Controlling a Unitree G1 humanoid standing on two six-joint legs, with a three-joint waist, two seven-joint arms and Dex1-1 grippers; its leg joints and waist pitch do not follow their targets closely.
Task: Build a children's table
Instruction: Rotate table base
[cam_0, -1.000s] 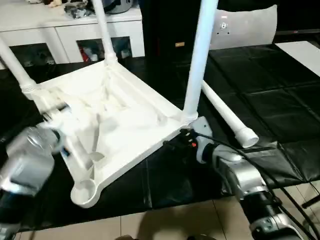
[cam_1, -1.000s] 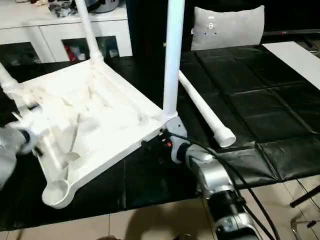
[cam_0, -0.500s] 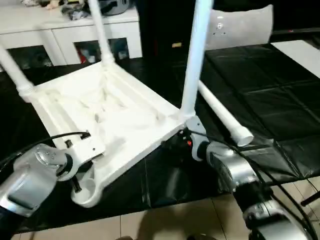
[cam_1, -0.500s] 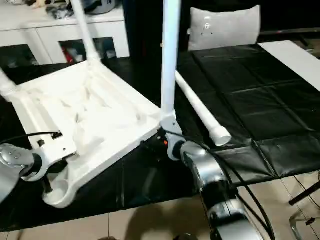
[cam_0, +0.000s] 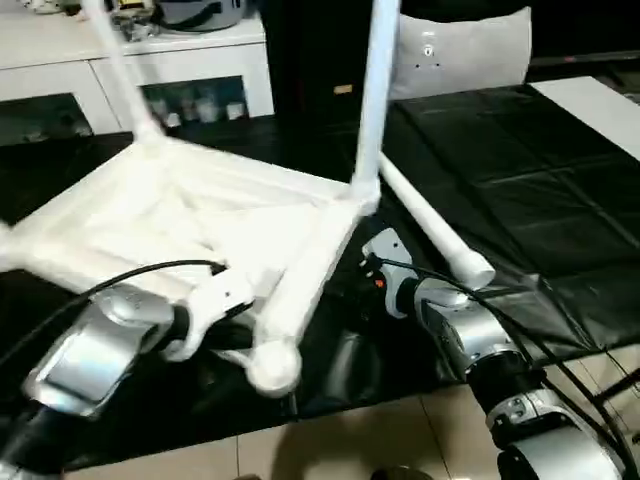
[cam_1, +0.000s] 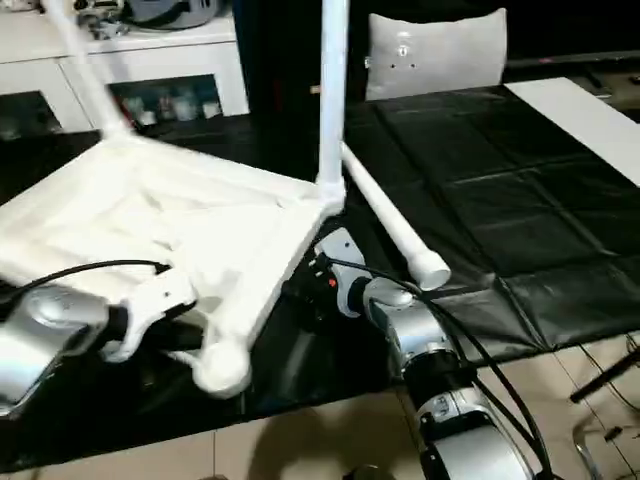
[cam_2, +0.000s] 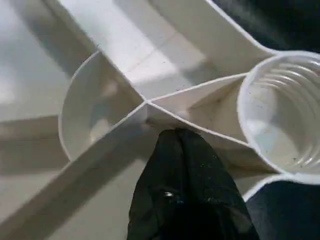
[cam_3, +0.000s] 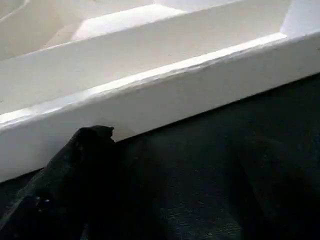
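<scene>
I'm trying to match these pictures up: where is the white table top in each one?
Left eye view: table top, left of centre.
Right eye view: left half.
Left wrist view: its ribbed underside, close up.
Right wrist view: its side rim, close up.
Shared landmark: empty corner socket.

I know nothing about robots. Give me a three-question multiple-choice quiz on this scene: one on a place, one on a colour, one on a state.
1. Where does the loose leg lie?
A on a shelf; B on the black mat; C upright in a socket.
2. What colour is the tabletop?
A blue; B white; C red.
3. The nearest corner socket is:
A empty; B holding a leg; C taped over.

1 B: it rests on the mat beside the tabletop.
2 B: white all over.
3 A: the left wrist view looks into its bare inside.
</scene>
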